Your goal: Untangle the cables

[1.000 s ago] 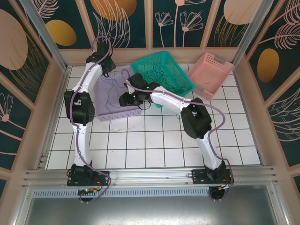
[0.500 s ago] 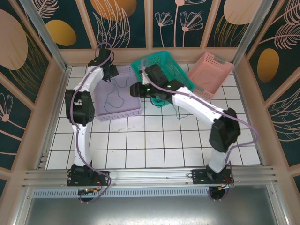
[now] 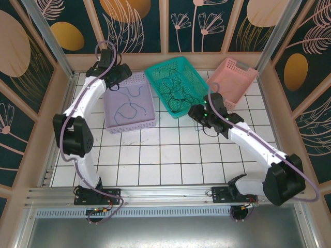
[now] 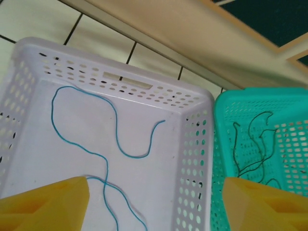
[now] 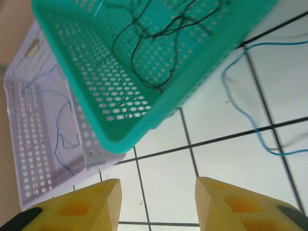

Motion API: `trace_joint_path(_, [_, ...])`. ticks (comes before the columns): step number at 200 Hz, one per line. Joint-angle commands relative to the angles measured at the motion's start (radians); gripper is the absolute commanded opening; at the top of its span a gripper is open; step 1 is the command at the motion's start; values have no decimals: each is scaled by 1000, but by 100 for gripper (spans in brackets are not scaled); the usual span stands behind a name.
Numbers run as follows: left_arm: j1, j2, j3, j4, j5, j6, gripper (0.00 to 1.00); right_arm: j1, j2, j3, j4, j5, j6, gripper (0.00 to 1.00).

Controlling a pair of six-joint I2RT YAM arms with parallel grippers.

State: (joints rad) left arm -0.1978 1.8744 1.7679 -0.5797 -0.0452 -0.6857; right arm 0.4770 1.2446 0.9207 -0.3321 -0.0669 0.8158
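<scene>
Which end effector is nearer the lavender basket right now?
Left. The left end effector hangs above the lavender basket's far end; the right end effector is past the teal basket's near corner, over the tiles.

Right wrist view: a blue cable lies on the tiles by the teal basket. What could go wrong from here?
That blue cable sits outside any basket; the open right claw could drag it. The black cables in the teal basket overlap, so pulling one may tighten them.

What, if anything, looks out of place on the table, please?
A stray blue cable lies on the tiles beside the teal basket, outside every basket; the other blue cable sits inside the lavender basket.
</scene>
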Motion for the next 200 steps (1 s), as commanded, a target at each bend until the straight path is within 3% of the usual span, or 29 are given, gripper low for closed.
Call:
trace_joint_path(1, [-20, -117, -106, 48, -28, -65, 69, -45, -80, -49, -31, 28, 56, 44])
trace_joint_path(39, [-122, -273, -266, 120, 60, -96, 61, -155, -177, -148, -152, 64, 149, 44])
trace_joint_path(69, [-233, -385, -439, 219, 115, -153, 55, -219, -139, -178, -182, 43, 205, 44])
trace_joint_path(96, [-339, -455, -573, 287, 124, -195, 51, -238, -25, -182, -78, -27, 206, 44])
trace_joint_path(130, [-423, -498, -673, 328, 121, -244, 50, -231, 179, -105, -20, -19, 178, 44])
trace_joint_path(200, [-463, -529, -696, 302, 93, -251, 50, -210, 408, 0, 49, 17, 187, 44])
